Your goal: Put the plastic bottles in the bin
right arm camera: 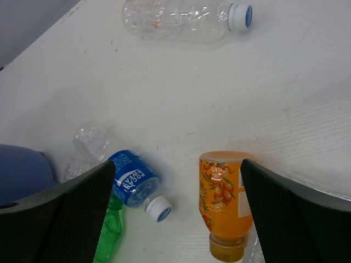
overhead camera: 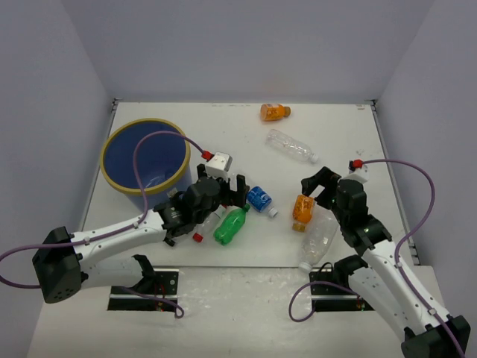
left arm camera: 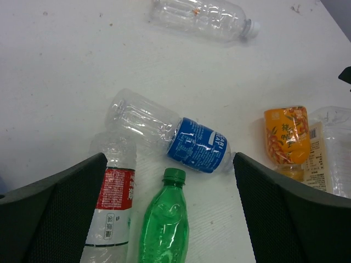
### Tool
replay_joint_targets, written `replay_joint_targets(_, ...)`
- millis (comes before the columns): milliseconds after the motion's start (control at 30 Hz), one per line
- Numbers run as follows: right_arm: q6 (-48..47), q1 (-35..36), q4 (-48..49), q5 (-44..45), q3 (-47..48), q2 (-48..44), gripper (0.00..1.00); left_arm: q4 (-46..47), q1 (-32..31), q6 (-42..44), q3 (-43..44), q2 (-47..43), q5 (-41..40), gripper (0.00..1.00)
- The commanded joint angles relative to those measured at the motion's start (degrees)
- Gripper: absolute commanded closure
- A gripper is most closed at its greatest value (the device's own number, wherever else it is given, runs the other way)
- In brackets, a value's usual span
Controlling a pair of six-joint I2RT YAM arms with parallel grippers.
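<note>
White table (overhead camera: pixel 223 127): bin (overhead camera: pixel 123 156) left; orange bottle (overhead camera: pixel 274 112), clear bottle (overhead camera: pixel 291 145) at back; green bottle (overhead camera: pixel 231 224), blue-label bottle (overhead camera: pixel 260 198) mid-table.

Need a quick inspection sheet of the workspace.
Surface: white table, few dark specks.
Job's things: seven bottles lie on it: green bottle, red-label bottle, blue-label bottle at the left gripper; near orange bottle, big clear bottle by the right gripper; far orange bottle, far clear bottle. Bin upright, clear bottle seen inside.
Clutter: nothing seen.
Grippers: both open, empty.
Cables: purple cable arcs over the bin; second cable at right.
Surroundings: plain walls, three sides.
</note>
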Motion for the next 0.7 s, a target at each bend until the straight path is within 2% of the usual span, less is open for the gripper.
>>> replay_joint_targets(0, 0.74, -0.12, 1.44, 0.07, 1.69, -0.57, 0.01, 0.61, -0.06, 0.86, -0.26, -0.22, 0.65, 0.0)
replay_joint_targets(233, 0.5, -0.12, 2.66, -0.02, 0.75, -1.33, 0.01, -1.96, -0.06, -0.41, -0.29, 1.12, -0.08, 0.0)
replay_joint_targets(667, -0.73, -0.12, 3.98, -1.78, 0.89, 2.47, 0.01, -17.29, -0.15, -9.15, 2.26, 11.87, -9.59, 0.0)
